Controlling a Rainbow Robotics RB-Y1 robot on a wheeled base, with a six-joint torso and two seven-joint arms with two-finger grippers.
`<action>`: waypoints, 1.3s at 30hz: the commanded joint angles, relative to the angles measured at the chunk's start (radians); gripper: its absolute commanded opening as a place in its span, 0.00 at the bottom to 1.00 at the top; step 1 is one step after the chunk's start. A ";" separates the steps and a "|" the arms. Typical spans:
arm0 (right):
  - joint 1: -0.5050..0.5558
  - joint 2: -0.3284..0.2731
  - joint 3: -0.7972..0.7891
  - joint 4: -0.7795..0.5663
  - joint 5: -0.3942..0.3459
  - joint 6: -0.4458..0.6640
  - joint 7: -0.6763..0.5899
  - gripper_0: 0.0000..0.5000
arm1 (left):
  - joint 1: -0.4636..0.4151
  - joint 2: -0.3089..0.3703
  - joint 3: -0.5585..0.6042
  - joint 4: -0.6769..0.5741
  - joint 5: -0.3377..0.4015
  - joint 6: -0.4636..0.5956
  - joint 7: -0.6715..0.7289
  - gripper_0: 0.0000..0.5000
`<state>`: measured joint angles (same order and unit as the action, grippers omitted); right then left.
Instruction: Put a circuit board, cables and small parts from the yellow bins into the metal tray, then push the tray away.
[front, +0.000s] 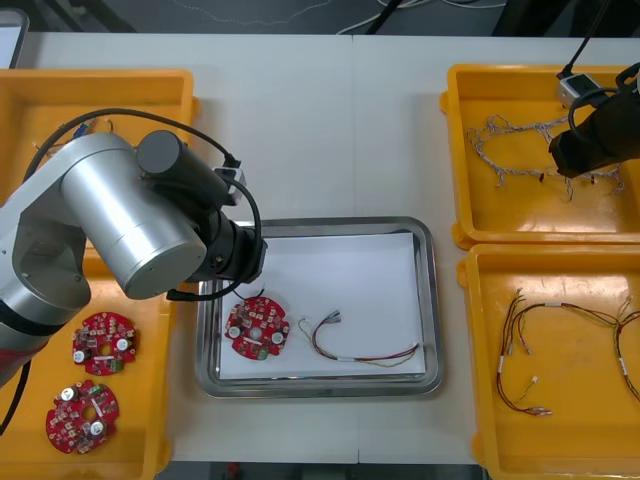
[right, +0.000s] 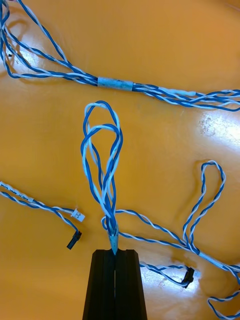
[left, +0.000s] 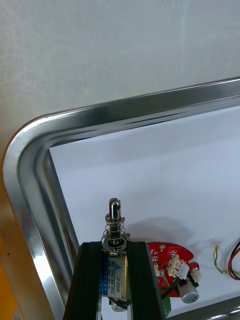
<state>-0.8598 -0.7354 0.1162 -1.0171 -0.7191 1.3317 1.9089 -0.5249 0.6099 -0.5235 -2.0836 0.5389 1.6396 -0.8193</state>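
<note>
black-fingered left gripper (left: 116, 246) is clamped on a small metal part (left: 115, 225), a small box with a blue label, a spring and a slotted pin that stands out past the fingertips. it hangs over the left side of the shiny metal tray (front: 431, 300) with the white inside, close to one rounded corner of the rim (left: 125, 110); whether the part touches the white floor cannot be told. just beside the fingers lies a round red circuit board (left: 172, 260), which sits in the tray's near left part (front: 257, 327), and next to it a thin red and yellow cable (front: 365, 350) stretches toward the tray's right side. the bulky silver left arm (front: 110, 215) reaches in over the near left yellow bin (front: 140, 400), where two more red boards (front: 104, 342) lie. the right gripper (right: 115, 251) is down in the far right yellow bin (front: 520, 212), its fingers closed almost together, pinching a loop of twisted blue and white cable (right: 102, 150) at the tips, with the rest of the cable spread on the bin floor. the near right yellow bin (front: 580, 400) holds further red and yellow cables (front: 525, 350).
</note>
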 joint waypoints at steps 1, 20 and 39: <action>-0.047 -0.032 -0.026 -0.006 0.010 -0.009 0.012 0.09 | 0.008 0.027 -0.044 0.028 -0.027 -0.061 0.088 0.00; -0.053 -0.032 -0.027 -0.005 0.010 -0.020 0.019 0.69 | 0.008 0.040 -0.104 0.088 -0.056 -0.104 0.086 0.00; -0.081 -0.009 -0.018 0.147 0.010 -0.170 0.075 0.69 | 0.008 0.039 -0.116 0.148 -0.071 -0.182 0.074 0.00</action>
<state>-0.8888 -0.7352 0.1162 -0.8793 -0.7161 1.1795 1.9540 -0.5249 0.6194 -0.6243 -1.9283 0.4753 1.4683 -0.8192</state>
